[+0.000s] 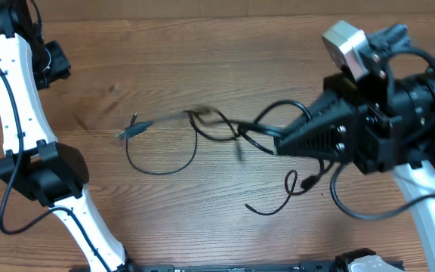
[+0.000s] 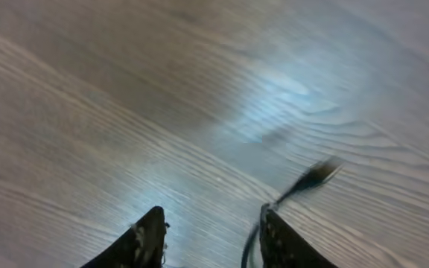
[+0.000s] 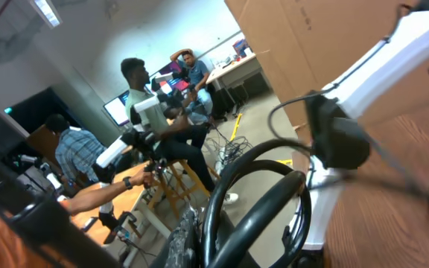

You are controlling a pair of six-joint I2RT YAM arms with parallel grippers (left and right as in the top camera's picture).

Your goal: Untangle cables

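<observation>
1. The wooden table [image 1: 225, 45] carries the whole job. No brand, label or writing can be read on it or on either arm.
2. The right gripper [image 1: 279, 143] reaches in from the right. Its fingers narrow to a point where several strands enter, so it appears clamped on the cables [image 1: 236, 134]. This is probably to draw the knot out sideways. The right wrist view shows only the room and black loops and does not confirm the grip.
3. The left gripper [image 2: 211, 217] stands partly open with nothing between its fingers, low over the table.
4. The cables lie mid-table, stretched and blurred, with one loop sagging below.
5. A separate cord [image 1: 291, 185] lies apart, near the right arm.
6. A plug [image 2: 315, 175] lies just beyond the left gripper's finger.
</observation>
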